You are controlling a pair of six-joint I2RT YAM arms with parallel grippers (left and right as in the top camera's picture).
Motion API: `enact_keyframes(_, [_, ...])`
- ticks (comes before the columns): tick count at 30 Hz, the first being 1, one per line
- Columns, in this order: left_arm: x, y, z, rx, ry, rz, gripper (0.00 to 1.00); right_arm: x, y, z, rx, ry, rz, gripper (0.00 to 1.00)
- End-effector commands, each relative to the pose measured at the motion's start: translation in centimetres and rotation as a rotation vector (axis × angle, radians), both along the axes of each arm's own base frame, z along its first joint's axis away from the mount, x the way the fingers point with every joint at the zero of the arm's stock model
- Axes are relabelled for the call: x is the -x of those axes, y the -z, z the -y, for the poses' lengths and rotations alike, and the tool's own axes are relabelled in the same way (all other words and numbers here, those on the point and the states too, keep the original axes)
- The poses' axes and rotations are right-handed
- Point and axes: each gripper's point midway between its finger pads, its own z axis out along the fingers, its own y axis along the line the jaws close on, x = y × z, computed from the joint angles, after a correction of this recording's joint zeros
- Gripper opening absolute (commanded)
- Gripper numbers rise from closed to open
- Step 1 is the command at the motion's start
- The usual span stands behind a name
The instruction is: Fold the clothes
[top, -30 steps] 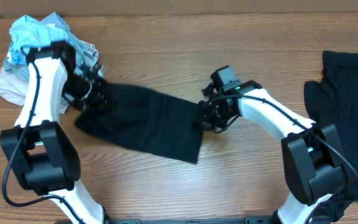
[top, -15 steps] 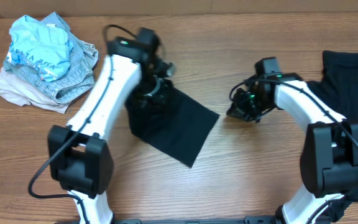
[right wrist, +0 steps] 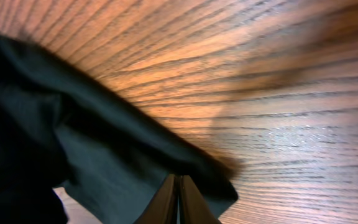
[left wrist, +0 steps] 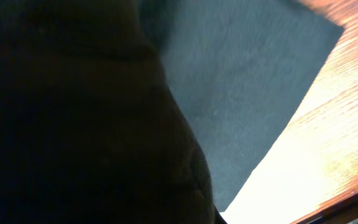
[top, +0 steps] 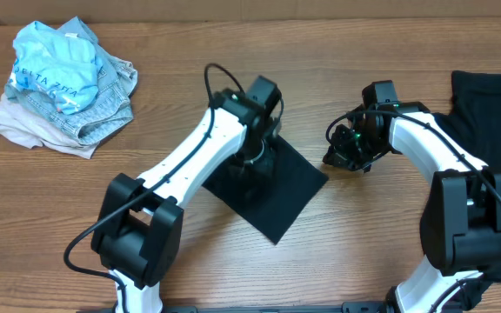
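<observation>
Left gripper (top: pixel 255 163) clamped on folded black T-shirt (top: pixel 287 196). Right gripper (top: pixel 344 156) pinched closed, empty, near its corner.

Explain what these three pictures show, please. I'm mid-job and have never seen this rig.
The machine is two white robot arms, a left arm and a right arm, at a wooden table. Each arm ends in a two-finger gripper. The wide picture is taken from above the table, and the two close-ups come from cameras on the wrists.

A folded black T-shirt lies in the middle. The left gripper is down over it, shut, and dark cloth nearly fills its camera. The right gripper, also shut, sits by the shirt's right corner. The left one pinches cloth; the right one is empty.

A pile of light clothes lies far left, and there are more black clothes at the right edge.
</observation>
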Motion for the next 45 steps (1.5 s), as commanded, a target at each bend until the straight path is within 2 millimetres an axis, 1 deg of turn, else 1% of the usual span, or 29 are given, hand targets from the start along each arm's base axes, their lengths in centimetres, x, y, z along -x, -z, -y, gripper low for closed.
enact_keyframes(1, [1.5,0.7,0.6,0.005,-0.037,-0.055,0.04,0.2,-0.5,0.4,0.036,-0.009,0.000,0.06])
enact_keyframes(4, [1.1,0.6,0.5,0.010,-0.047,-0.046,0.04,1.6,-0.2,0.2,0.041,-0.055,-0.033,0.05])
enact_keyframes(7, [0.4,0.2,0.0,0.018,-0.068,-0.041,0.04,2.6,0.8,-0.1,0.043,-0.082,-0.042,0.05])
enact_keyframes(10, [-0.3,-0.6,-0.5,0.018,-0.088,-0.040,0.04,3.2,1.7,-1.3,-0.013,-0.142,-0.011,0.05])
enact_keyframes(11, [-0.7,-1.6,-0.6,0.027,-0.084,-0.033,0.04,3.6,2.0,-2.1,-0.060,-0.185,0.018,0.05])
enact_keyframes(13, [-1.0,-2.7,-0.6,0.036,-0.073,-0.025,0.04,4.1,2.6,-2.0,-0.056,-0.189,0.014,0.05])
enact_keyframes(14, [-1.2,-3.6,-0.5,0.039,-0.066,-0.019,0.04,4.4,2.9,-2.0,-0.057,-0.187,0.011,0.05])
enact_keyframes(17, [-1.7,-6.1,0.0,0.056,-0.047,0.009,0.04,4.2,3.2,-1.9,-0.062,-0.169,0.014,0.05])
enact_keyframes(19, [-1.7,-6.8,0.7,0.067,-0.032,0.027,0.04,4.1,3.2,-1.9,-0.062,-0.168,0.018,0.05])
enact_keyframes(22, [-0.9,-6.4,1.8,0.064,0.003,0.028,0.04,4.2,3.1,-1.9,-0.065,-0.168,0.017,0.05])
enact_keyframes(25, [0.7,-5.4,2.8,0.044,0.048,0.011,0.04,4.2,3.1,-1.9,-0.064,-0.168,0.015,0.05])
enact_keyframes(29, [2.5,-3.3,3.4,0.001,0.064,-0.012,0.05,4.2,3.1,-1.9,-0.064,-0.168,0.013,0.05])
enact_keyframes(33, [4.1,-1.9,3.7,-0.011,0.080,-0.051,0.06,4.3,3.1,-1.9,-0.065,-0.168,0.012,0.05])
enact_keyframes(34, [4.6,-1.4,3.8,-0.018,0.083,-0.061,0.20,4.3,3.1,-1.9,-0.065,-0.168,0.012,0.05])
enact_keyframes(36, [5.0,-1.1,4.3,-0.004,0.092,-0.068,0.22,4.3,3.1,-1.9,-0.064,-0.168,0.010,0.05])
enact_keyframes(37, [5.1,-1.1,4.6,0.007,0.096,-0.069,0.26,4.3,3.1,-1.9,-0.064,-0.168,0.009,0.05])
enact_keyframes(39, [5.3,-1.4,5.3,0.044,0.100,-0.082,0.38,4.3,3.1,-1.9,-0.065,-0.168,0.009,0.05])
enact_keyframes(40, [5.4,-1.6,5.5,0.060,0.101,-0.089,0.47,4.3,3.1,-1.9,-0.065,-0.167,0.009,0.05])
enact_keyframes(41, [5.6,-1.8,5.8,0.075,0.102,-0.099,0.50,4.3,3.1,-1.9,-0.065,-0.167,0.009,0.05])
enact_keyframes(42, [5.6,-2.0,5.9,0.084,0.104,-0.105,0.50,4.3,3.1,-1.9,-0.065,-0.167,0.009,0.05])
enact_keyframes(45, [5.4,-2.8,5.4,0.081,0.133,-0.098,0.40,4.5,3.1,-1.9,-0.064,-0.167,0.002,0.05])
